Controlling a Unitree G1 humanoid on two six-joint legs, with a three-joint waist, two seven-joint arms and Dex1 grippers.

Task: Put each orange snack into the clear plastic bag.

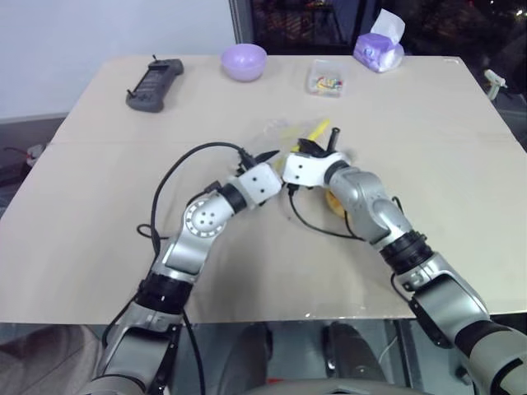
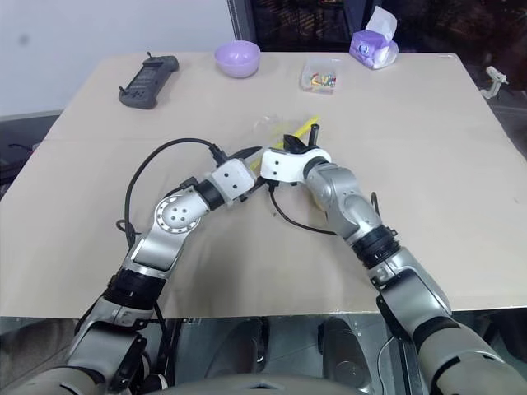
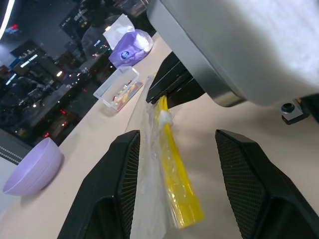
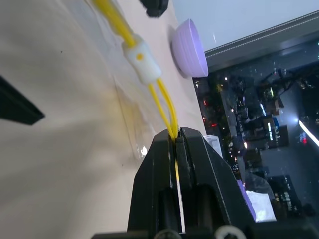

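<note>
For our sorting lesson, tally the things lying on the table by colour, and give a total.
Lilac or purple: 2, bowl and tissue pack
Clear: 2, clear plastic bag and small box
Black: 1, handset
Orange: 1, orange snack, partly hidden
Total: 6

Two silver-grey jointed arms, white wrist housings, black ribbed finger pads [image 3: 124,184], looping black cables, round screw-studded elbow joint.

Clear plastic bag [image 3: 149,184]: crinkly, yellow seal strip, lifted mid-table. Orange snack [image 1: 334,200] on table nearby, partly hidden.
</note>
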